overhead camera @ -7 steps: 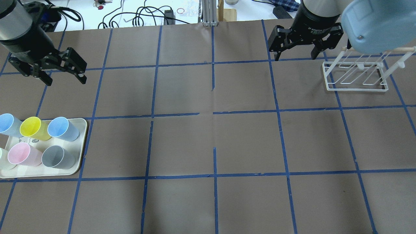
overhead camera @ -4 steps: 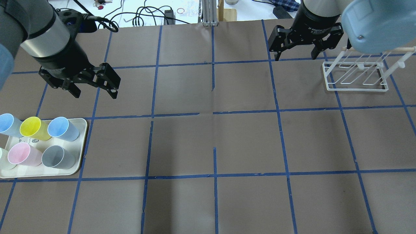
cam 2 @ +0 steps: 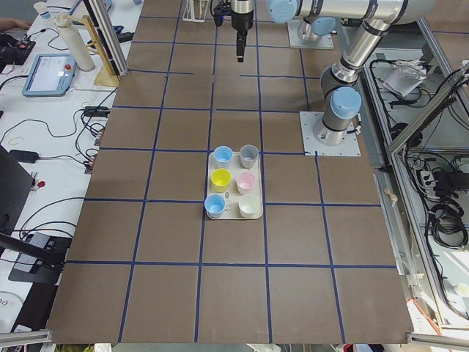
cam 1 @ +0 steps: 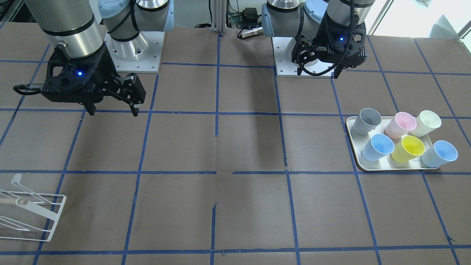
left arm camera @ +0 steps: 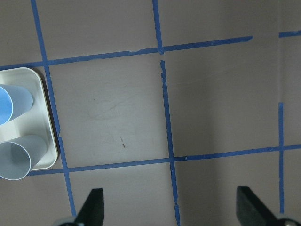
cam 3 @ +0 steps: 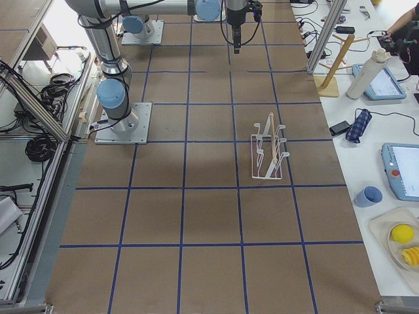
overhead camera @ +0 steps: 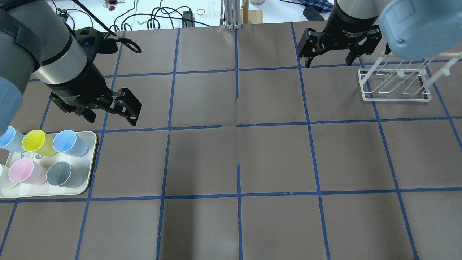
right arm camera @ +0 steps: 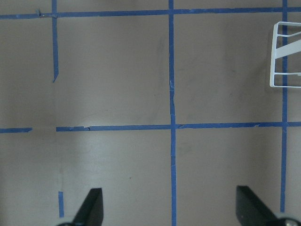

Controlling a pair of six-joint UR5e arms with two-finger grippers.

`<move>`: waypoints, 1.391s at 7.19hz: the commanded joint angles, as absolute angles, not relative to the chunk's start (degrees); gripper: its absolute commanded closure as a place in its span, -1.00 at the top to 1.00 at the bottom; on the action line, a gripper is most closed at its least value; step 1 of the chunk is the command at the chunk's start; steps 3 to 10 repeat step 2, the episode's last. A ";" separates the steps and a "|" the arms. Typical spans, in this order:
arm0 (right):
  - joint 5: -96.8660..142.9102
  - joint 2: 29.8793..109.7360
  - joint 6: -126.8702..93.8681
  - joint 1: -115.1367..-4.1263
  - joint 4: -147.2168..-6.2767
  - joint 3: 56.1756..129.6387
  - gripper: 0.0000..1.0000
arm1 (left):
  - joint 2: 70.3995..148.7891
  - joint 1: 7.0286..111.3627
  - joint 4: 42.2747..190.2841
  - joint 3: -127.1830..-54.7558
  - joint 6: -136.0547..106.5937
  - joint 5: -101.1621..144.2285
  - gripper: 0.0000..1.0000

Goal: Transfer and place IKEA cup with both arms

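Note:
Two near-identical pale-blue cups stand on a white tray (overhead camera: 91,169) at the table's left: one (overhead camera: 70,143) at the tray's right corner, one (overhead camera: 8,139) at its far left, partly hidden by my left arm. I cannot tell which is the IKEA cup. Both also show in the front view (cam 1: 379,147) (cam 1: 439,154). My left gripper (overhead camera: 112,121) is open and empty, held above the table just beyond the tray's right corner. Its wrist view shows the tray's edge (left arm camera: 44,117) and a blue cup (left arm camera: 11,103). My right gripper (overhead camera: 327,64) is open and empty at the far right.
Yellow (overhead camera: 36,142), pink (overhead camera: 23,170) and grey (overhead camera: 65,175) cups share the tray, with a pale one at its left edge. A white wire rack (overhead camera: 395,85) stands at the far right beside my right gripper. Blue tape lines cross the brown table.
My left gripper has moved right and away from the tray, still open. The right arm and the cups have not moved.

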State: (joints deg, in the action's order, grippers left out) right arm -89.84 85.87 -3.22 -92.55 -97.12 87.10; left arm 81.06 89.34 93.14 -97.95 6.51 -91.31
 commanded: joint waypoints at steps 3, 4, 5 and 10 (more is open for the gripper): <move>-89.82 85.87 -3.16 -92.55 -97.12 87.10 1.00 | 80.86 89.38 93.25 -98.09 6.42 -91.23 1.00; -89.82 85.87 -3.16 -92.55 -97.12 87.10 1.00 | 80.86 89.38 93.25 -98.09 6.42 -91.23 1.00; -89.82 85.87 -3.16 -92.55 -97.12 87.10 1.00 | 80.86 89.38 93.25 -98.09 6.42 -91.23 1.00; -89.82 85.87 -3.16 -92.55 -97.12 87.10 1.00 | 80.86 89.38 93.25 -98.09 6.42 -91.23 1.00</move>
